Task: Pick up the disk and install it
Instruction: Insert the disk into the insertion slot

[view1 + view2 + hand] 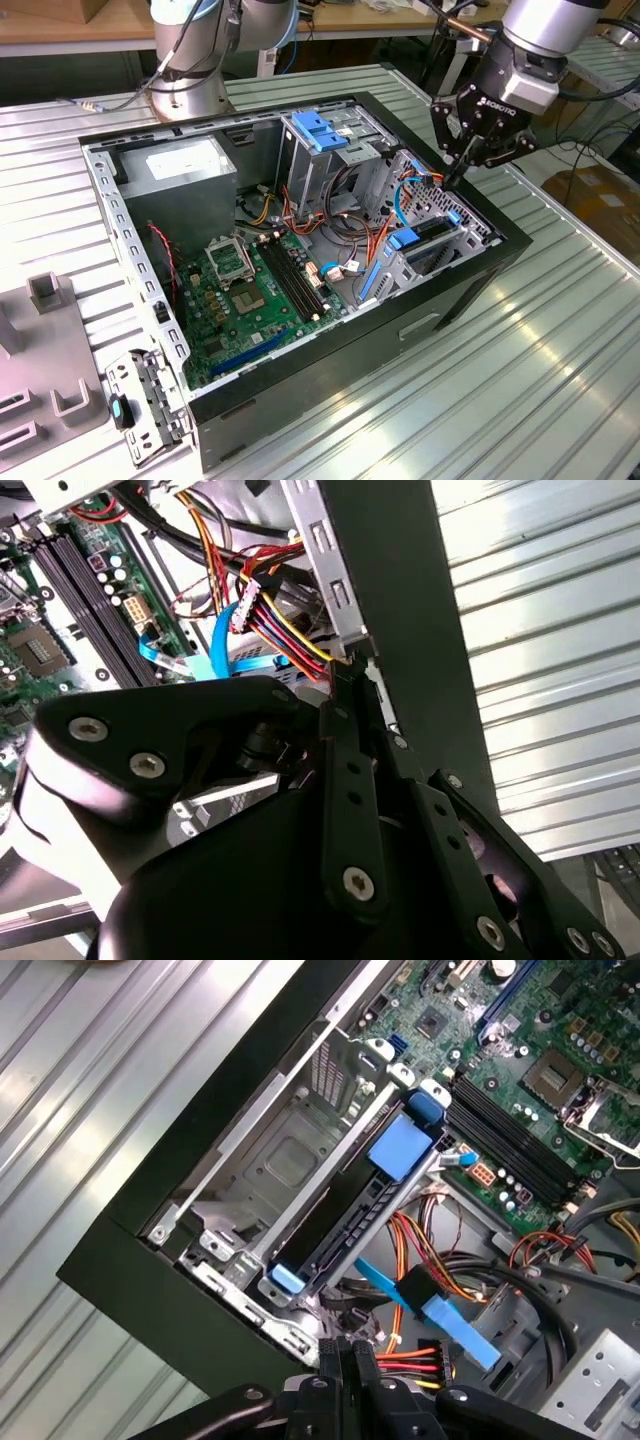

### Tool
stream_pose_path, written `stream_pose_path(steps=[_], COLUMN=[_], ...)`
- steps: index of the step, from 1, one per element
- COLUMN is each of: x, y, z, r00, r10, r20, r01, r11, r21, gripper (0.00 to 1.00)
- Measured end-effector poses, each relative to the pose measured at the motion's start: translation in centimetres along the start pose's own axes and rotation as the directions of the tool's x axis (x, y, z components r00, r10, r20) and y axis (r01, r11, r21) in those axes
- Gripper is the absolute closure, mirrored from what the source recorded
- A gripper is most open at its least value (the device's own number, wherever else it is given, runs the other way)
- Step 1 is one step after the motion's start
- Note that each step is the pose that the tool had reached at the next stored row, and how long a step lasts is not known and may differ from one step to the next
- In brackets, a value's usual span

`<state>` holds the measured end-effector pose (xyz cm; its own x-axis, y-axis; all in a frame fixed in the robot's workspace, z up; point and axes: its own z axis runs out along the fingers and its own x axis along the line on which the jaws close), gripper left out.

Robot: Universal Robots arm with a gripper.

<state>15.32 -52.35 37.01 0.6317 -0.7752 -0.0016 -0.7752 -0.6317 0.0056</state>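
Observation:
The disk (352, 1212) sits edge-up in a slot of the metal drive bay (290, 1150) at the corner of the open computer case (470, 285). Its blue carrier tabs (402, 1146) show at both ends. In the exterior view the disk (428, 236) lies in the bay at the case's right end. My gripper (456, 177) hangs just above that bay, at the case's edge. Its fingers (346, 1360) are nearly closed with a small gap between them, and the disk is not between them. In the second wrist view the gripper (356, 695) points at the case wall beside the coloured cables (270, 610).
A grey box with a white sticker (185, 165) and a tall cage with a blue top (320, 130) stand at the case's far end. The green motherboard (250, 290) lies in the middle. Red, orange and blue cables (430, 1270) run near the bay. Ribbed metal table (560, 350) surrounds the case.

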Motion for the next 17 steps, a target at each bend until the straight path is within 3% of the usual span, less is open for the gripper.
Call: stream_pose_path(steps=[4, 8, 13, 14, 15, 17], x=[-0.34, -0.34, -0.34, -0.34, -0.36, -0.49], y=[0.48, 0.49, 0.49, 0.49, 0.51, 0.67], z=[0.12, 0.31, 0.57, 0.66, 0.68, 0.69], r00=[0.9999, 0.9969, 0.9843, 0.9779, 0.9757, 0.9756], r10=[0.012, 0.079, 0.176, 0.209, 0.219, 0.219], r20=[0.0001, 0.0004, 0.0009, 0.0011, 0.0006, 0.0003], r01=[-0.012, -0.079, -0.176, -0.209, -0.219, -0.219], r11=[0.9999, 0.9969, 0.9843, 0.9779, 0.9757, 0.9756], r21=[0.0001, 0.0001, 0.0001, 0.0002, -0.0002, -0.0003], gripper=[0.83, 0.83, 0.83, 0.83, 0.83, 0.83])
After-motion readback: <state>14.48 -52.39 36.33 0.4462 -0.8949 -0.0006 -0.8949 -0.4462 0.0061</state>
